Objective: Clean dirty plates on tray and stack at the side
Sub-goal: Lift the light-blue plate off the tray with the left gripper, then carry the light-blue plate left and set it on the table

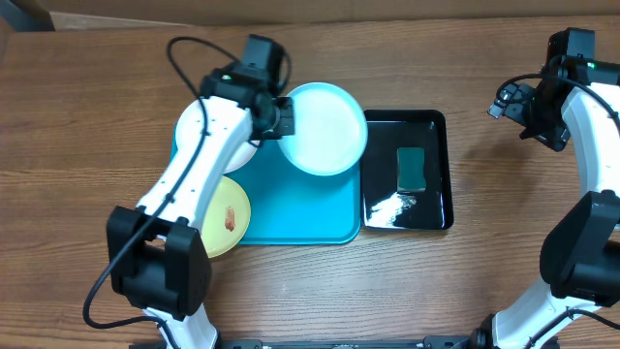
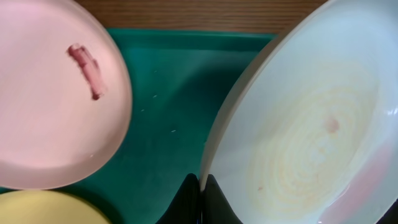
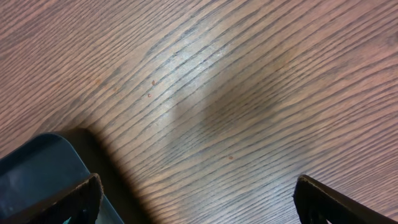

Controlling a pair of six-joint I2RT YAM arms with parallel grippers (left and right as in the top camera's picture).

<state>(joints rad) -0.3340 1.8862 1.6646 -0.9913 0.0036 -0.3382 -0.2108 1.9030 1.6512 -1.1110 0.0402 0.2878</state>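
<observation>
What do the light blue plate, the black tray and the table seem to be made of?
Light blue plate: likely plastic, smooth with a soft sheen.
Black tray: probably glossy plastic; it mirrors light.
Table: wood or wood-look laminate, matte, with grain lines.

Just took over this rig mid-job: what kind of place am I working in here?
Most likely a robot test bench staged as a dish-cleaning station, not a real kitchen: a wood-grain table, a large turquoise rectangular plastic tray, and a small glossy black tray holding a green sponge.

3 plates [image 1: 327, 131] at tray [image 1: 300, 208] L & back; sponge tray [image 1: 433, 145] to R
</observation>
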